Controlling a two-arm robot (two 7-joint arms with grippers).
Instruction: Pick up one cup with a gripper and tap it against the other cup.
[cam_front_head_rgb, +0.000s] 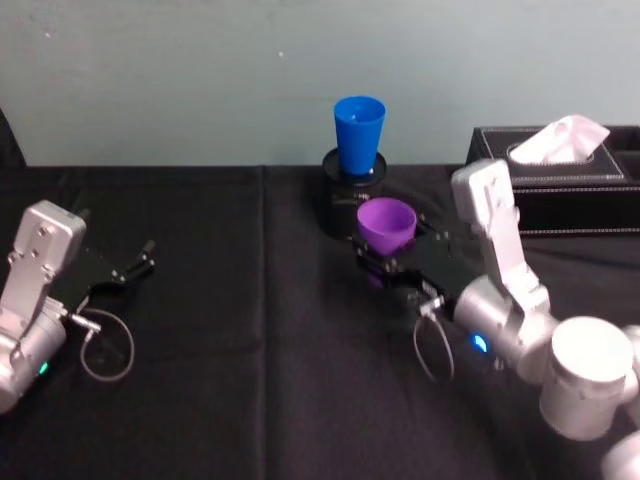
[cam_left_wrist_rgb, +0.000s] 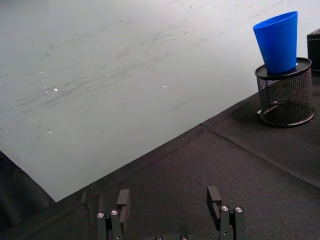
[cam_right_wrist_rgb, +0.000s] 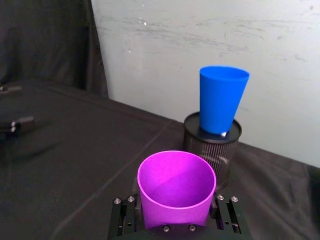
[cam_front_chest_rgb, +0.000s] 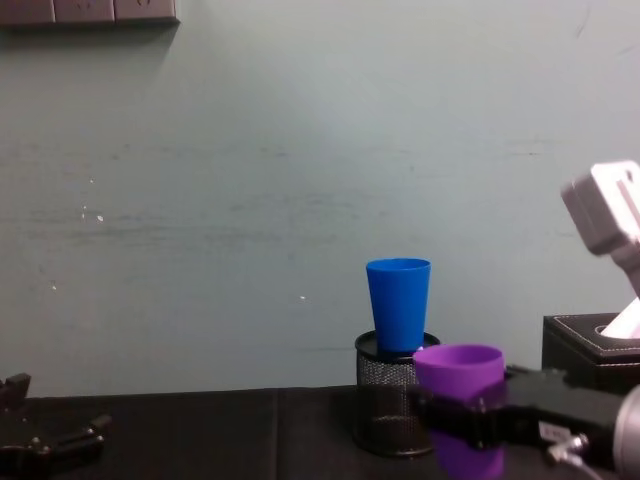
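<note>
Two tumblers stood close: the smooth purple plastic tumbler, clenched upright in the black two-jaw right gripper, sat just before the tall bright blue plastic tumbler perched on a black mesh cylinder holder. A clean tap likely needed lifting, then nudging gently forward, lest the perched cup topple. The left gripper lay parked, jaws spread, at the table's left.

1. A black mesh cylinder holder stands upright near the middle of the table's far edge.
2. A black tissue box, white tissue poking from its top, sits at the far right corner.
3. A black cloth covers the table.
</note>
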